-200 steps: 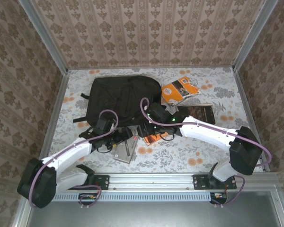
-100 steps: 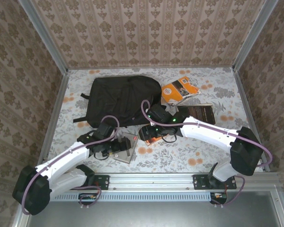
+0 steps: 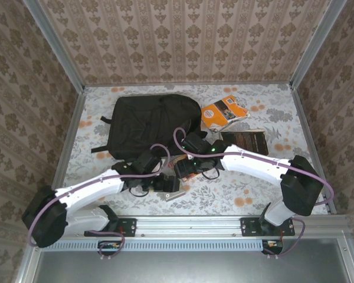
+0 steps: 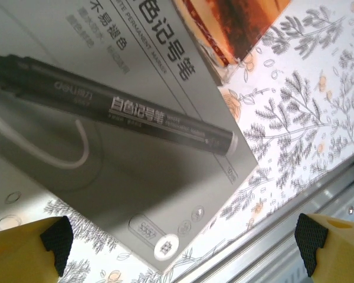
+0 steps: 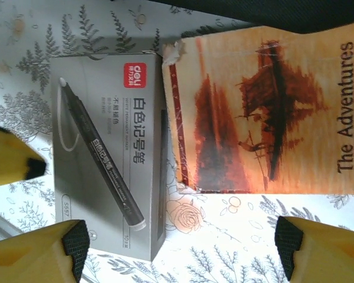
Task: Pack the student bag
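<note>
Hanging released, fingers spread wide, the left gripper point(image 4: 183, 239) is hovering over a grey box point(image 4: 106, 159), its far end cut off. The right gripper point(image 5: 183, 242), also released and empty, is straddling box and book point(image 5: 253, 112). Beyond, the bag point(image 3: 156, 121) is lying flat on the counter point(image 3: 248, 188), the arms hiding its near edge.

Grey marker box point(image 5: 106, 147): 白色记号笔 on the face, S557 and 10 near one end, red brand tag point(image 5: 135, 75) at the other (deli). Printed pen point(image 4: 124, 109) on the box: deli, 白色记号笔. Book cover point(image 5: 253, 118): "The Adventures", the rest out of frame.
</note>
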`<state>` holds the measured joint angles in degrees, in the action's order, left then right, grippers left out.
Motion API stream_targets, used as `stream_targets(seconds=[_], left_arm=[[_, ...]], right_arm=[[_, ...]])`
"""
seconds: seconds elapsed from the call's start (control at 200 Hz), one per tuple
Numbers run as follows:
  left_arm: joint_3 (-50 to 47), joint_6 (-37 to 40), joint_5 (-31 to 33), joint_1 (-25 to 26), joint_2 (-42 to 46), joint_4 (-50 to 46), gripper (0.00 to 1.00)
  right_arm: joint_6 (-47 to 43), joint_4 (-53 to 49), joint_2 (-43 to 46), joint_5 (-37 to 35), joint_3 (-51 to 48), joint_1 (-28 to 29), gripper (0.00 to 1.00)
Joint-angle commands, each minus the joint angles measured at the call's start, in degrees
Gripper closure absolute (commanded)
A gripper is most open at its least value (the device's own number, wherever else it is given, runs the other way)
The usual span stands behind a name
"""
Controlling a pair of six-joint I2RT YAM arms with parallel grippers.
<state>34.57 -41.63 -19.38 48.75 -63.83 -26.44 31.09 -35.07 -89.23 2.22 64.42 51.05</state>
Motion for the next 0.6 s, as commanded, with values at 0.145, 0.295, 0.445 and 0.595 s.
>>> stream_targets(seconds=[0.145,0.295,0.445,0.595], left_arm=[[5.7,6.2,3.8,-15.6,19.4,-18.7,0.00],[12.7,8.8,9.6,-31.4,23.6,-26.4,0.00],[18.7,13.4,12.7,-37.3,19.0,-23.9,0.00],[20.6,13.8,13.9,-37.3,15.6,-19.8,0.00]], right_arm=[[1.9,-9.4,-3.8,-6.7,5.1,6.2,0.11],[1.9,-10.1,-7.6,-5.5,7.1,9.4,0.01],[3.9,-12.7,-14.2,-7.3,12.3,13.3,0.00],[5.7,-14.4,-19.8,-6.4,16.0,14.5,0.00]])
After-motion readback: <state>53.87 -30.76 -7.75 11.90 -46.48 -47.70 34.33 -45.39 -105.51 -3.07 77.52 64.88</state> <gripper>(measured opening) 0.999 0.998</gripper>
